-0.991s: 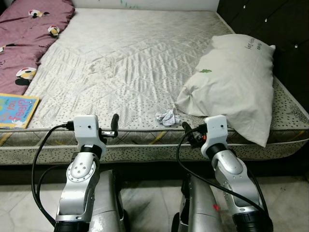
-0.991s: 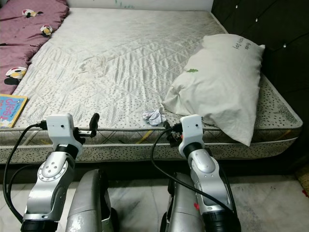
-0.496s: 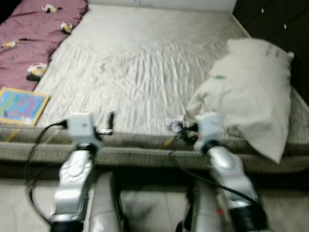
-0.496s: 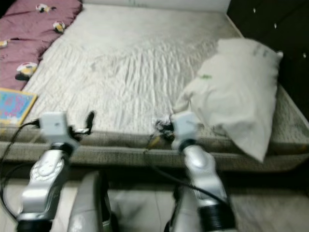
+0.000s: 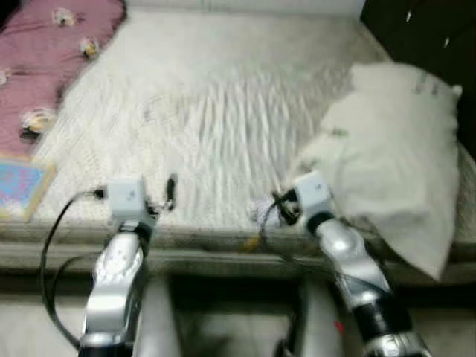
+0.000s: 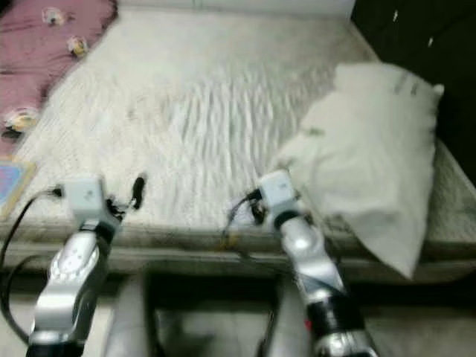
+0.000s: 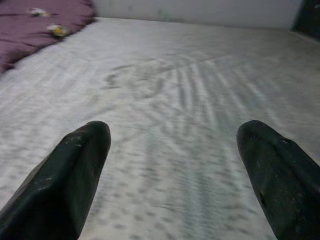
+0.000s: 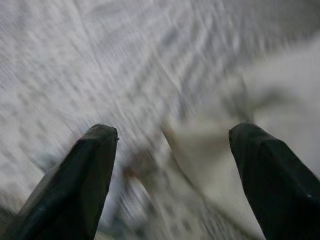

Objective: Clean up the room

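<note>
**Desk:** Where's the trash?

**Me:** I see a crumpled paper (image 5: pixel 265 213) at the near edge of the bed (image 5: pixel 223 111), just beside the white pillow (image 5: pixel 394 171). It's blurred, and my right arm partly covers it.

**Desk:** Grippers?

**Me:** My right gripper (image 8: pixel 172 172) hovers over that spot with its fingers spread wide, holding nothing. My left gripper (image 7: pixel 172 170) is wide too, over bare mattress, well apart from the paper. On the far left I see a maroon blanket (image 5: pixel 44 59) and a colourful book (image 5: pixel 21 190).
</note>
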`<state>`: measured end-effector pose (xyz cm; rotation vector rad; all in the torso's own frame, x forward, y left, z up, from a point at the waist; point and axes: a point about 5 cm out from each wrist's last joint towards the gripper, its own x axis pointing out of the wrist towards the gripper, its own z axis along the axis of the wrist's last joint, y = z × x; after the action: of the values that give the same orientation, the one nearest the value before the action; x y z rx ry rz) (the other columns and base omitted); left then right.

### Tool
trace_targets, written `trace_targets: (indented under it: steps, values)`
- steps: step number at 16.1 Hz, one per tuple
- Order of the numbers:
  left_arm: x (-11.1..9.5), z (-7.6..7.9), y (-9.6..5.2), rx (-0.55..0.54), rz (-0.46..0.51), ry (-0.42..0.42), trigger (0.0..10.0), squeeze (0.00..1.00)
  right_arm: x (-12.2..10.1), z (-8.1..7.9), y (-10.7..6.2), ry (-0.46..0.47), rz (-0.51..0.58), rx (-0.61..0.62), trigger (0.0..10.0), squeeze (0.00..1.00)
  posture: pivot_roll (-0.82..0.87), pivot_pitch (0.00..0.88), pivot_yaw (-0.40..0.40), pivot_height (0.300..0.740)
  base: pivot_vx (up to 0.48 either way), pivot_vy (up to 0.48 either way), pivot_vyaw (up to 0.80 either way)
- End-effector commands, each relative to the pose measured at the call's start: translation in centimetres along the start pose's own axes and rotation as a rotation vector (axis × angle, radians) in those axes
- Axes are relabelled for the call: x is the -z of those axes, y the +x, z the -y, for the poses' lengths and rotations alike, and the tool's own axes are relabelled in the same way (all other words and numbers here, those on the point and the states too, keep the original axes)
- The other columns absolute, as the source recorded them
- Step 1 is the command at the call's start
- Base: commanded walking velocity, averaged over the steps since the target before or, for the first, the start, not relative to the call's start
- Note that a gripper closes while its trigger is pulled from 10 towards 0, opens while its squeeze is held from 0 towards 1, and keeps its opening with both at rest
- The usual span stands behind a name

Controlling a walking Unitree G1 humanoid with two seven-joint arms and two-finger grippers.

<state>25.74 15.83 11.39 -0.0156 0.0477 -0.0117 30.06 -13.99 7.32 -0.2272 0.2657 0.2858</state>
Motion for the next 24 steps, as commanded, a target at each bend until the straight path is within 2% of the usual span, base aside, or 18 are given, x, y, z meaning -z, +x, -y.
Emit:
trace_targets:
  steps: [1, 2, 3, 5, 6, 8, 11, 14, 20, 24]
  values:
    - [0.4, -1.1, -0.7, -0.052, -0.03, 0.026, 10.0, 0.0, -0.4, -0.5, 0.5, 0.054, 0.036, -0.032, 10.0, 0.0, 0.08, 0.0, -0.035, 0.52, 0.0, 0.0, 0.0]
    - [0.4, -1.5, -1.2, -0.069, -0.032, 0.025, 10.0, 0.0, -0.2, -0.9, 0.8, -0.033, 0.023, -0.048, 10.0, 0.0, 0.09, 0.0, -0.039, 0.52, 0.0, 0.0, 0.0]
    - [0.4, -1.7, -1.7, -0.074, -0.036, 0.041, 10.0, 0.0, 0.1, -1.7, 1.1, -0.058, -0.008, -0.118, 10.0, 0.0, 0.11, 0.0, -0.042, 0.52, 0.0, 0.0, 0.0]
    - [0.4, -1.9, -2.3, -0.077, -0.04, 0.055, 10.0, 0.0, 0.1, -3.0, 1.5, -0.078, -0.002, -0.203, 10.0, 0.0, 0.14, 0.0, -0.045, 0.52, 0.0, 0.0, 0.0]
    - [0.3, -1.9, -2.7, -0.079, -0.042, 0.057, 10.0, 0.0, 0.3, -3.7, 1.9, -0.052, -0.018, -0.245, 10.0, 0.0, 0.16, 0.0, -0.048, 0.52, 0.0, 0.0, 0.0]
    - [0.2, -2.2, -3.3, -0.087, -0.052, 0.066, 10.0, 0.0, 0.1, -4.2, 2.8, -0.059, 0.001, -0.261, 10.0, 0.0, 0.17, 0.0, -0.046, 0.52, 0.0, 0.0, 0.0]
    - [0.3, -2.4, -3.8, -0.094, -0.064, 0.077, 10.0, 0.0, -0.7, -4.5, 3.8, -0.064, 0.02, -0.226, 10.0, 0.0, 0.19, 0.0, -0.046, 0.52, 0.0, 0.0, 0.0]
    - [-0.2, -2.6, -4.6, -0.107, -0.065, 0.088, 10.0, 0.0, -1.0, -4.3, 4.9, -0.055, 0.006, -0.141, 10.0, 0.0, 0.22, 0.0, -0.052, 0.52, 0.0, 0.0, 0.0]
    - [-0.5, -2.9, -6.5, -0.119, -0.085, 0.1, 10.0, 0.0, 0.3, -5.1, 5.5, -0.085, -0.128, -0.084, 10.0, 0.0, 0.27, 0.037, -0.054, 0.52, 0.0, 0.0, 0.0]
    - [-0.7, -2.9, -6.9, -0.113, -0.101, 0.104, 10.0, 0.0, 1.3, -5.9, 5.4, -0.09, -0.204, -0.098, 10.0, 0.0, 0.27, 0.065, -0.054, 0.52, 0.0, 0.0, 0.0]
